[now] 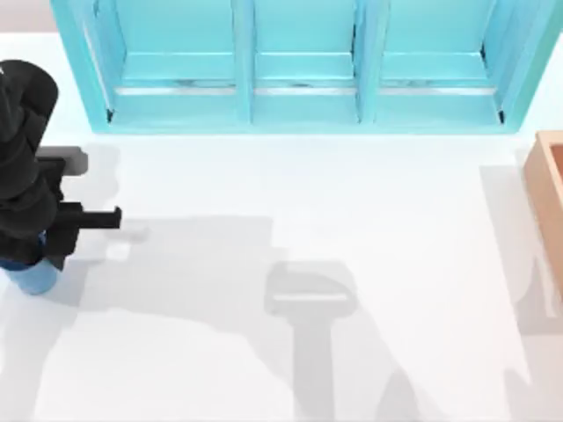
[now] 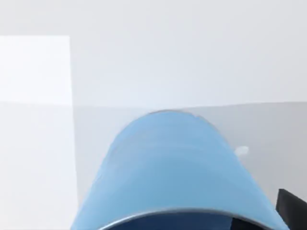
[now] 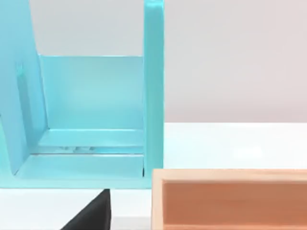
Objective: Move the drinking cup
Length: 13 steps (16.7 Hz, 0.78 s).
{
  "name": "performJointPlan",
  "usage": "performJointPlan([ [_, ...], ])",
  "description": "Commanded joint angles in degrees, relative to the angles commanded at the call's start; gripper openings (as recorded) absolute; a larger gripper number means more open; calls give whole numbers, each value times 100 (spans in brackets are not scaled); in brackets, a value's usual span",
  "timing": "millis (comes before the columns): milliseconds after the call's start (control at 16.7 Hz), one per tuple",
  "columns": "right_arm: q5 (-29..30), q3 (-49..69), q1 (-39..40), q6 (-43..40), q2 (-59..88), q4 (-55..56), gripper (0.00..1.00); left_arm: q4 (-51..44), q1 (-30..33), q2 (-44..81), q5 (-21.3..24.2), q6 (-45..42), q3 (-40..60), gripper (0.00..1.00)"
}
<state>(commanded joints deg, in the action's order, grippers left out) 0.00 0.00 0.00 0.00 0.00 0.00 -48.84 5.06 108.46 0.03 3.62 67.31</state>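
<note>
The drinking cup [image 1: 33,278] is small and plain blue, at the table's far left edge, mostly hidden under my black left arm. My left gripper [image 1: 42,257] sits right over it and is shut on it. In the left wrist view the drinking cup [image 2: 168,167] looms close, rim toward the camera, and one black finger [image 2: 290,207] rests against its side. A dark part of my right gripper [image 3: 91,215] shows low in the right wrist view, facing the cabinet's right end.
A turquoise cabinet [image 1: 303,97] with three open compartments spans the back of the table. A light wooden box [image 1: 547,189] stands at the right edge, also close in the right wrist view [image 3: 230,199]. Arm shadows fall across the white table's middle.
</note>
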Motion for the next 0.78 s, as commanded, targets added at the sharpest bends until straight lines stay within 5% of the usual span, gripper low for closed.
performJointPlan([
  [780,0,0,0,0,0,0,100,-272,-412,165,-6,-416,401,0],
])
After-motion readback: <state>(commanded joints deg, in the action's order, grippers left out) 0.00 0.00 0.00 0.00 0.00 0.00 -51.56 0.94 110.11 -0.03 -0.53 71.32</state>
